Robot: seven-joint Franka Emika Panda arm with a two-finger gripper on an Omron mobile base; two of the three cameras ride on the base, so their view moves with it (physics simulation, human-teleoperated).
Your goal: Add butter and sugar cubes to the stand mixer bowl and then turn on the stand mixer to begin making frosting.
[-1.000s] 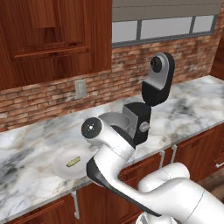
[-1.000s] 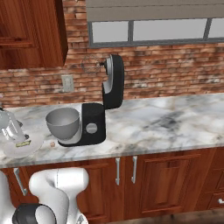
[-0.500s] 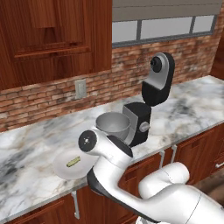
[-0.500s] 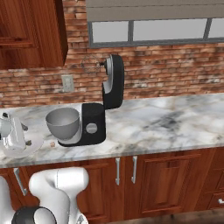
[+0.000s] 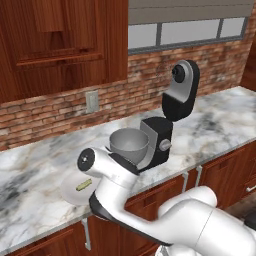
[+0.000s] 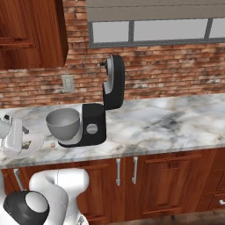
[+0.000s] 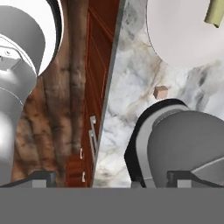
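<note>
The black stand mixer [image 5: 161, 141] [image 6: 93, 124] stands on the counter with its head tilted up. Its grey bowl [image 5: 129, 143] [image 6: 63, 124] [image 7: 188, 146] sits on the base. To the left lies a white plate [image 5: 70, 195] [image 6: 36, 143] [image 7: 179, 39] with the yellowish-green butter [image 5: 83, 184] [image 7: 214, 13] on it. One tan sugar cube [image 6: 52, 144] [image 7: 161, 92] rests on the marble between plate and bowl. My hand [image 6: 13, 137] hangs over the plate. My gripper [image 7: 113, 179] is open and holds nothing, pointing along the counter's front edge.
The marble counter [image 5: 35, 165] [image 6: 167, 123] runs along a brick wall with an outlet [image 5: 92, 101]. Wooden cabinet doors with metal handles [image 6: 118, 172] sit below the front edge. An upper cabinet [image 5: 60, 40] hangs over the left side.
The arm has swung down and left, away from the mixer toward the plate, uncovering the bowl in the left base view. The gripper has stayed open.
</note>
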